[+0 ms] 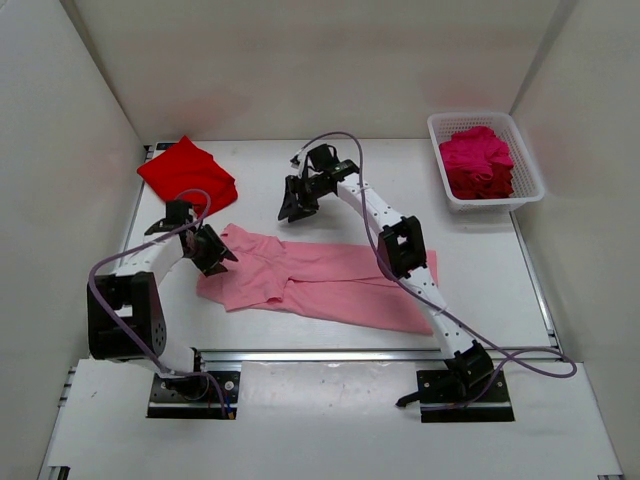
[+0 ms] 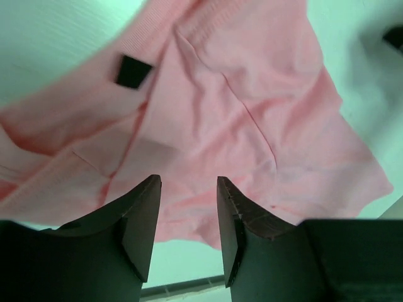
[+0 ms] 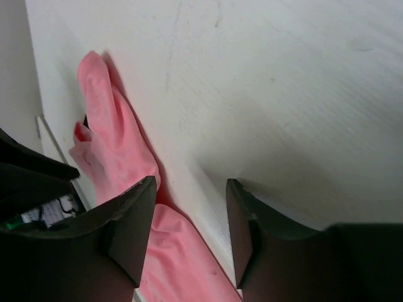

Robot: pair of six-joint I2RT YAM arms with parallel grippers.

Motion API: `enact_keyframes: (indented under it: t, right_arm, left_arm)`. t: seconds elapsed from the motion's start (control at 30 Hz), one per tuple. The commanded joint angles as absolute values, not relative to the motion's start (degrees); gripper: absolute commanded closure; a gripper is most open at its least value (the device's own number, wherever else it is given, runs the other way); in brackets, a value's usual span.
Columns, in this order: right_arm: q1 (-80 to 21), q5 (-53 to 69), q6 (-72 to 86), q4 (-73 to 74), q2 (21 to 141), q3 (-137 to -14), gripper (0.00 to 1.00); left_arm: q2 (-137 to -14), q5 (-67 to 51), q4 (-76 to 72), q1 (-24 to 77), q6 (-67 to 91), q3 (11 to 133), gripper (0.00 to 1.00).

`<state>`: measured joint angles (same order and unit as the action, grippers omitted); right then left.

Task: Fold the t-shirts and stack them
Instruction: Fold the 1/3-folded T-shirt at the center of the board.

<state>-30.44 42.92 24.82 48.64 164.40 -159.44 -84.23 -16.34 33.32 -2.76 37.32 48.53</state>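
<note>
Top external view is showing the pink shirt (image 1: 330, 280) lying spread across the middle of the table (image 1: 410, 170), a bit rumpled. Left claw (image 1: 215, 250) is hovering over its left end, jaws standing apart and gripping nothing. Right claw (image 1: 297, 205) is down low at the back edge of the shirt, also gaping with nothing in it. Red shirt (image 1: 188, 172) is lying flat in the far left corner, and magenta cloth (image 1: 478, 160) is sitting bunched in the basket (image 1: 438, 150) at far right.
</note>
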Motion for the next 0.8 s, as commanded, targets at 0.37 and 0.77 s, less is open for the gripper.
enact_keyframes:
  t: [0.37, 0.77]
  right_arm:
    - [-20.84, 33.05, 15.91, 68.02, 139.88, -156.11, 0.81]
    - [-10.55, 17.23, 13.45, 46.76, 88.88, -83.73, 0.75]
  left_arm:
    - [-95.27, -16.7, 26.46, 0.62, 41.75, 59.93, 0.49]
    - [-100.28, -17.49, 24.26, 1.67, 41.49, 63.27, 0.52]
